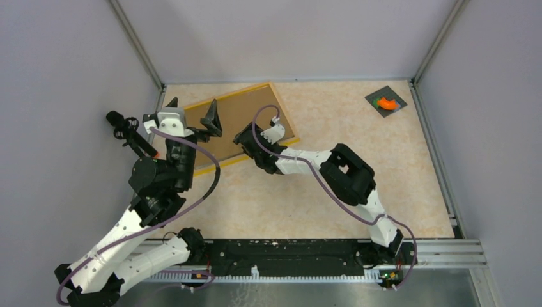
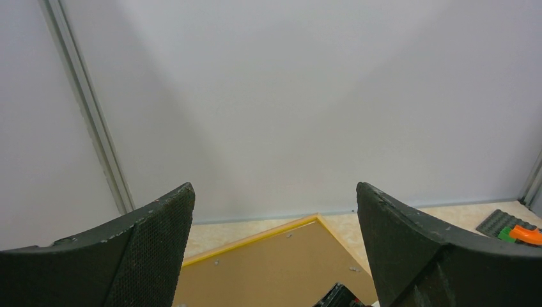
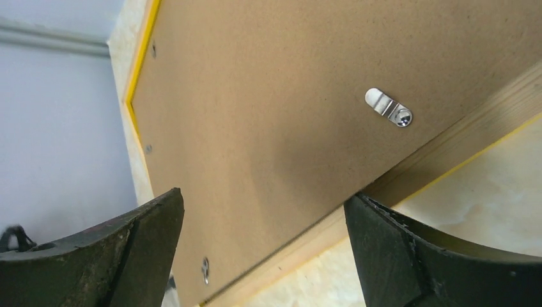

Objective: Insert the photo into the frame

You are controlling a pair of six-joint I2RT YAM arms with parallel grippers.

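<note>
1. Right hand [image 3: 263, 204]: spread wide, clamped on nothing, poised low above the near long rail of the frame [image 3: 447, 137], with one of the fingers [image 3: 96, 256] over the board side and the other out past the rail.
2. Left hand [image 2: 275, 198]: likewise wide apart and empty, held higher over the frame's left end and aimed toward the back wall.
3. Beneath both: frame flat on the tabletop [image 1: 287, 204], face down and lying askew.
4. Inside the frame: brown backing board [image 3: 287, 96] not seated along the near side, its edge standing off the rail. Small metal clip [image 3: 388, 107] screwed to the board by its near edge, tab turned away from the rail. More small fasteners dotted along the board's other edges.
5. No sight of the photo, neither beside the frame nor in either hand. Possibly under the board already; cannot tell.
6. Judged from that: if under the board, little left beyond seating the board and turning the clips. If not, everything left: board lifted out, print laid in, board closed again.
7. Well beyond the frame's right end: grey pad [image 1: 377, 97] bearing an orange piece [image 1: 385, 102], seemingly no part of the job.
</note>
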